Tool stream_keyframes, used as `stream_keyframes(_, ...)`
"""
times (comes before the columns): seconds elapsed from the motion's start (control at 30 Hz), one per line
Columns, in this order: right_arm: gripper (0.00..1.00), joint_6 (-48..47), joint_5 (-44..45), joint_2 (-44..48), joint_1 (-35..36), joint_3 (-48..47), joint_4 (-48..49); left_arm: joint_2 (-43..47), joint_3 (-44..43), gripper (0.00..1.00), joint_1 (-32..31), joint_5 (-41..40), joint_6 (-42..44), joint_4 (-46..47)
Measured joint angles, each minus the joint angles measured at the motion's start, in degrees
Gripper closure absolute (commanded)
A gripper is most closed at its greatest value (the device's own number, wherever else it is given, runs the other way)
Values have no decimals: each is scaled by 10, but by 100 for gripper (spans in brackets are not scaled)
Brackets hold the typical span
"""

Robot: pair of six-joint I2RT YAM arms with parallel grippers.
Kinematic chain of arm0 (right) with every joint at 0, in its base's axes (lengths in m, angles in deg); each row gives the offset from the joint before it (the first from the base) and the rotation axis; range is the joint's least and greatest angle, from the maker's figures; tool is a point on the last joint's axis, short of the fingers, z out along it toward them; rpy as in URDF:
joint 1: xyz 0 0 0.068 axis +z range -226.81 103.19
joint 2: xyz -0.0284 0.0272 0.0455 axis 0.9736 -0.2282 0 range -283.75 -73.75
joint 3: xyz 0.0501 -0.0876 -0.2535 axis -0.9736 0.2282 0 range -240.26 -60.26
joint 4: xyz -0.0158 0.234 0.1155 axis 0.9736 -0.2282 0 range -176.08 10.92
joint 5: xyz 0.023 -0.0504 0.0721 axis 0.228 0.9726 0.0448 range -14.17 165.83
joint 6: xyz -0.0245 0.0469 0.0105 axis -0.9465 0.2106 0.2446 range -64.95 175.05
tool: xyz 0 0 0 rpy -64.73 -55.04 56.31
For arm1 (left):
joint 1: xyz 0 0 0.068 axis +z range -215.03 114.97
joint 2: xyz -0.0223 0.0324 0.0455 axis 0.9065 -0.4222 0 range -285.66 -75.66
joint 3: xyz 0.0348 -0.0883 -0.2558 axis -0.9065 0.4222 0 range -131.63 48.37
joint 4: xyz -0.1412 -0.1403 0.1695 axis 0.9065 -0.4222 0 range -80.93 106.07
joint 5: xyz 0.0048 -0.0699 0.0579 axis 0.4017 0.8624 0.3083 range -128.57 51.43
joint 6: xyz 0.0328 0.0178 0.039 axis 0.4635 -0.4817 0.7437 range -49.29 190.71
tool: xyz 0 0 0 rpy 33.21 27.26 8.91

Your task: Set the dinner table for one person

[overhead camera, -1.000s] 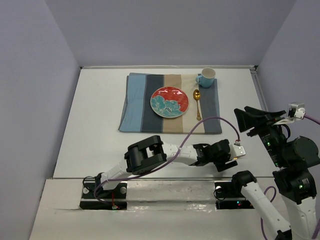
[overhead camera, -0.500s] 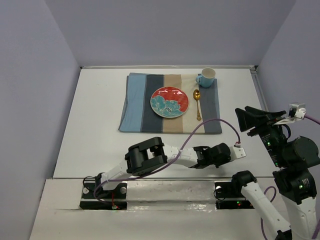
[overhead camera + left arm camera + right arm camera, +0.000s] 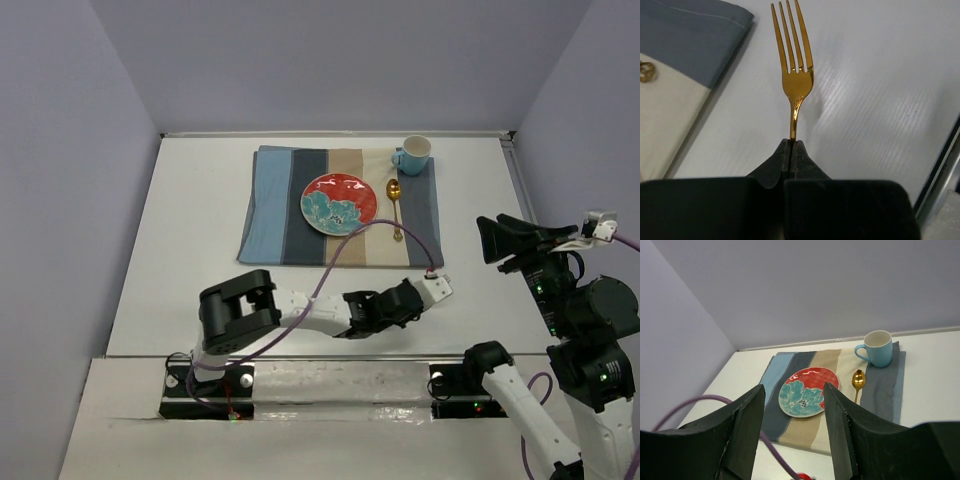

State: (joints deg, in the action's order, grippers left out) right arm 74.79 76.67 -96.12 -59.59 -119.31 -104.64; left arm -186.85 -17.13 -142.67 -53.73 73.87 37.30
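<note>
My left gripper (image 3: 791,142) is shut on the handle of a gold fork (image 3: 797,82), whose tines point away just above the white dinner table (image 3: 880,75). Seen from above, the left gripper (image 3: 438,290) hangs low beside the striped mat's (image 3: 270,210) near right corner; the fork is hidden there. On the mat sit a red and teal plate (image 3: 340,203), a gold spoon (image 3: 395,205) to its right, and a blue cup (image 3: 414,154) at the far right corner. My right gripper (image 3: 793,386) is open and empty, raised high at the table's right side (image 3: 483,240).
The left arm's purple cable (image 3: 375,228) arcs over the mat's near right part beside the spoon handle. A metal rail (image 3: 940,185) runs along the table's near edge. Grey walls close in the table at the back and sides.
The left gripper went from open to shut on the fork. Its wrist then moved left and slightly away from the near edge, and the elbow swung left. The right arm barely moved.
</note>
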Motion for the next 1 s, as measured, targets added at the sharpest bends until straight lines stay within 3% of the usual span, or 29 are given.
stream_keyframes(0.17,44,0,5,0,0,0,0,103,70,100,27,-14,-48,27)
stream_keyframes(0.3,43,0,9,0,0,3,0,190,141,100,86,-18,-86,37)
stream_keyframes(0.57,43,15,-5,-14,0,66,4,332,243,100,286,-14,-157,34)
stream_keyframes(0.8,43,32,-28,-24,0,108,7,338,247,100,404,6,-189,34)
stream_keyframes(1.0,43,39,-45,-28,0,124,10,249,202,100,471,31,-193,24)
